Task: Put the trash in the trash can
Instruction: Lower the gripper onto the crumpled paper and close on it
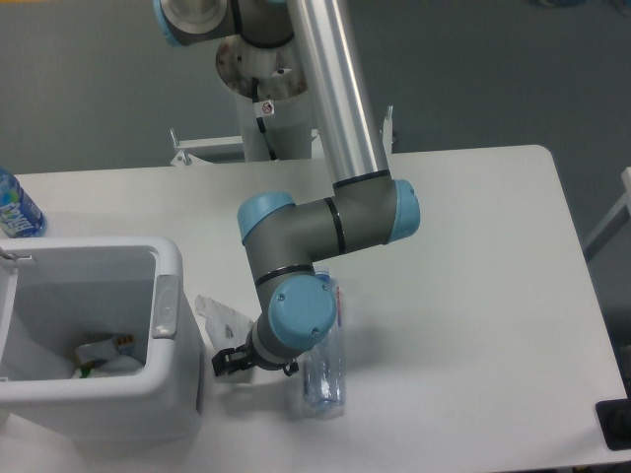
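Observation:
The crumpled white paper carton piece (219,317) lies on the table just right of the trash can. The clear crushed plastic bottle (325,379) lies on the table near the front edge, partly under the arm's blue wrist joint. The trash can (99,406) is a white rectangular bin at the front left, with its grey handle tab (166,306) facing the arm. My gripper (231,361) points down between the bin and the bottle, just in front of the paper piece. The wrist hides part of it, but its black jaws show and stand open.
An upright blue-labelled bottle (16,207) stands at the left edge behind the bin. Some scraps (104,355) lie on the bin's floor. The arm's base column (266,118) stands at the back of the white table (473,256).

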Robot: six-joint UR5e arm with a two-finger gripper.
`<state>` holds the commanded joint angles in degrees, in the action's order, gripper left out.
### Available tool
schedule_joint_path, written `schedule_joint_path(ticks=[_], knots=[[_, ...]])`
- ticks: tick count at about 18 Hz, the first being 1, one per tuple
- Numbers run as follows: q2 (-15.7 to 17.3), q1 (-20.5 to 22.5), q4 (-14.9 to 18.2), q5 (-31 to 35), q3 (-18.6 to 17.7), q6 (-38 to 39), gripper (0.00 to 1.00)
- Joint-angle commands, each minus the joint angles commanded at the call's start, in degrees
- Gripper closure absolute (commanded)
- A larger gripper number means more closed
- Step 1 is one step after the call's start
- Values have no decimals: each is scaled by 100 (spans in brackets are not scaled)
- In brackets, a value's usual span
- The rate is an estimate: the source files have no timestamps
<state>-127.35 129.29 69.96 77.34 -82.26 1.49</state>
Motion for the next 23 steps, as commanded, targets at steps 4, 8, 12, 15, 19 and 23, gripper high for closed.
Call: schedule_joint_path(ticks=[4,8,12,15,19,23], knots=[[26,0,17,0,-18,0,11],[61,0,17,0,-53,-17,35],[88,0,17,9,-88,-44,50],[149,18,0,131,-185,-70,61],[158,18,9,299,-281,-79,72],[184,18,9,369,-352,-97,100]])
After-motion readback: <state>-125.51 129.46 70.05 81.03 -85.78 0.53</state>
